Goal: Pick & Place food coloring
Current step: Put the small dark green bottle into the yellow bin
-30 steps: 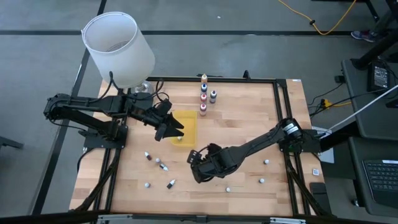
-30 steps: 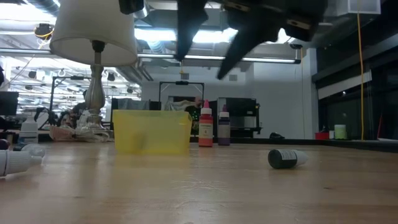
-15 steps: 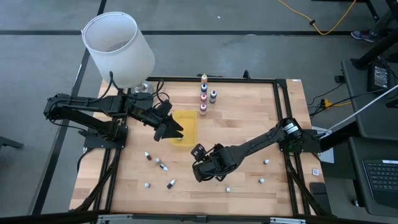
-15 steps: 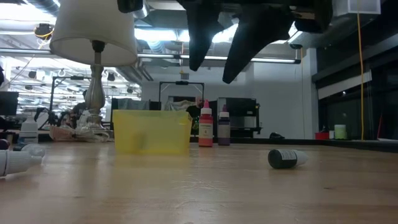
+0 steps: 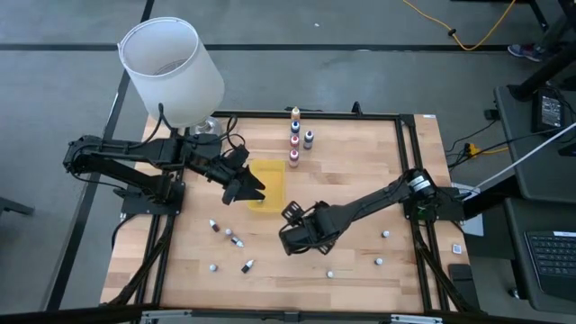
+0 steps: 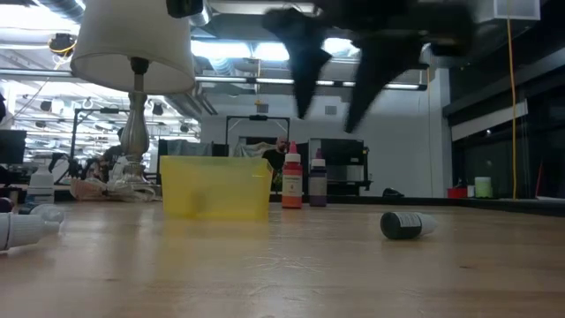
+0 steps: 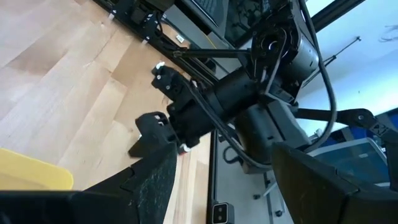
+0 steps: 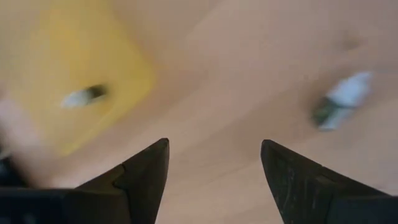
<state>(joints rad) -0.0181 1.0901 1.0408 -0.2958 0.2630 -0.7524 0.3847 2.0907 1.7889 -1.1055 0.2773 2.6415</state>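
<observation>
The food coloring bottles are light, rigid and round, so they will roll; grip across the body below the cap. Five stand upright [image 5: 294, 138] behind the yellow tray [image 5: 272, 171]; one lies inside it [image 8: 86, 94]; others lie on their sides, scattered [image 5: 236, 241]. Right gripper [image 5: 290, 243] hangs empty, fingers apart, over bare table. Left gripper [image 5: 258, 192], open too, waits over the tray
</observation>
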